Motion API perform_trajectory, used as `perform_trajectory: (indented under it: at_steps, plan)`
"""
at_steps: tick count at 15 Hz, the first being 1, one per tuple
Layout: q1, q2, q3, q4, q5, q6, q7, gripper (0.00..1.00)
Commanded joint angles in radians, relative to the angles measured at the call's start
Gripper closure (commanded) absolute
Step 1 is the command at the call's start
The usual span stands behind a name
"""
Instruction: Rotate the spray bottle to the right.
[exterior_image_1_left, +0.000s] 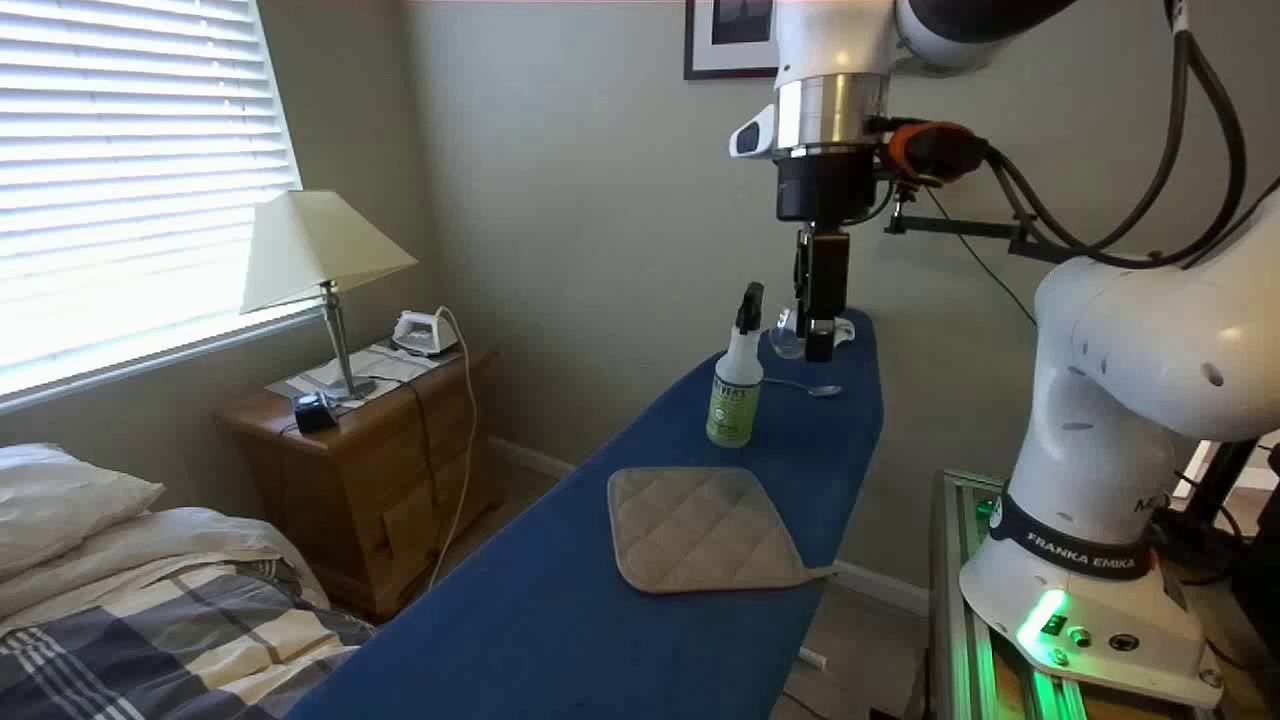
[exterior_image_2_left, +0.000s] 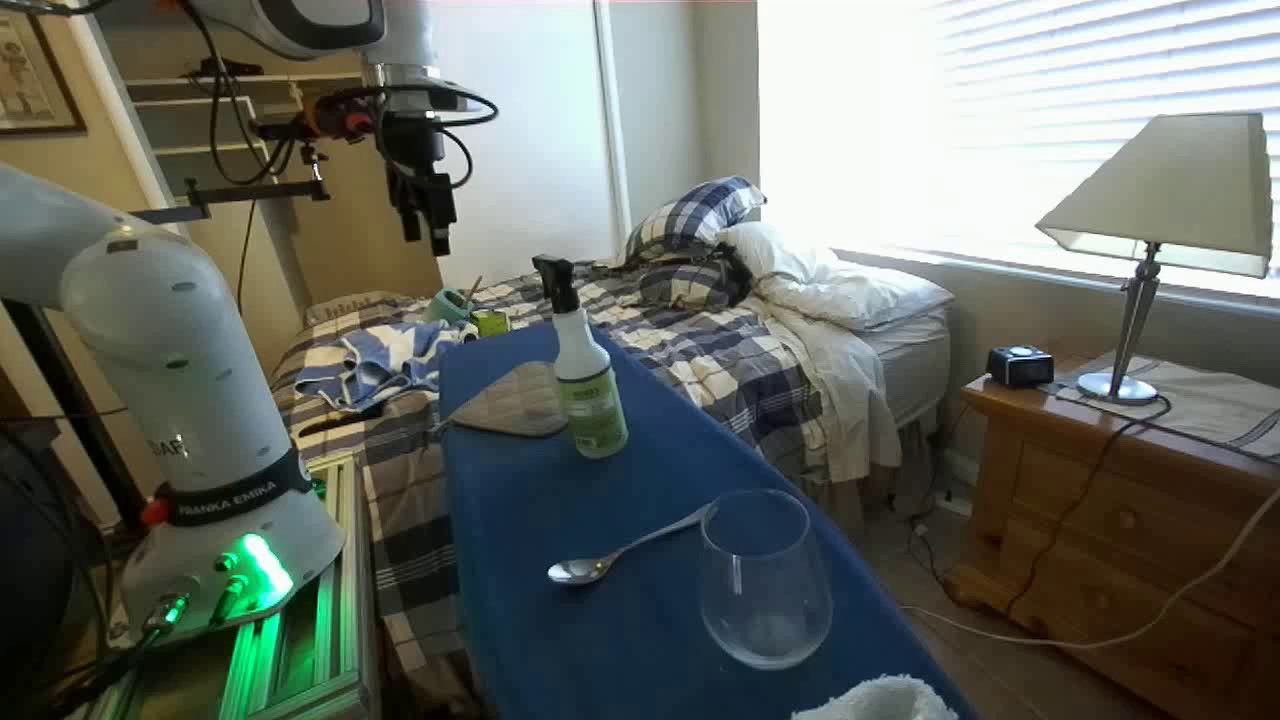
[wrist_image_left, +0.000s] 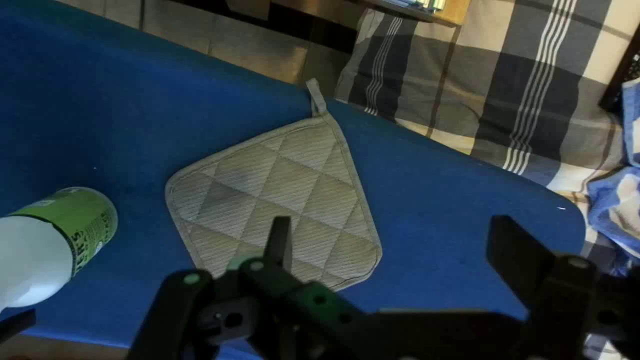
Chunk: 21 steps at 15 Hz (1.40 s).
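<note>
The spray bottle (exterior_image_1_left: 733, 405) stands upright on the blue ironing board (exterior_image_1_left: 540, 620). It has a yellow-green lower body, a white upper part and a black trigger head; it also shows in an exterior view (exterior_image_2_left: 592, 412). In the wrist view the bottle (wrist_image_left: 75, 225) lies at the left edge, its top partly cut off. My gripper (wrist_image_left: 390, 230) is open and empty, fingers wide apart. It hangs above the board, higher than the bottle and apart from it, in both exterior views (exterior_image_1_left: 820, 345) (exterior_image_2_left: 427, 242).
A tan quilted pad (exterior_image_1_left: 705, 530) lies near the bottle. A spoon (exterior_image_2_left: 580, 571), a clear glass (exterior_image_2_left: 765, 600) and a white cloth (exterior_image_2_left: 880, 700) are on the bottle's other side. A bed (exterior_image_2_left: 790, 400) and a wooden nightstand (exterior_image_2_left: 1090, 500) stand beside the board.
</note>
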Motion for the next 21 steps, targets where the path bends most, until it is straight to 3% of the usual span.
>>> perform_trajectory:
  at_steps: [1,9,15,21]
  plan:
    - [-0.015,0.000,0.012,0.002,0.008,-0.004,-0.009,0.00]
    - [-0.028,0.006,0.025,0.007,-0.020,0.020,-0.006,0.00]
    - [-0.144,0.085,0.045,0.055,-0.246,0.218,0.018,0.00]
    - [-0.271,0.159,0.062,0.093,-0.385,0.345,0.162,0.00]
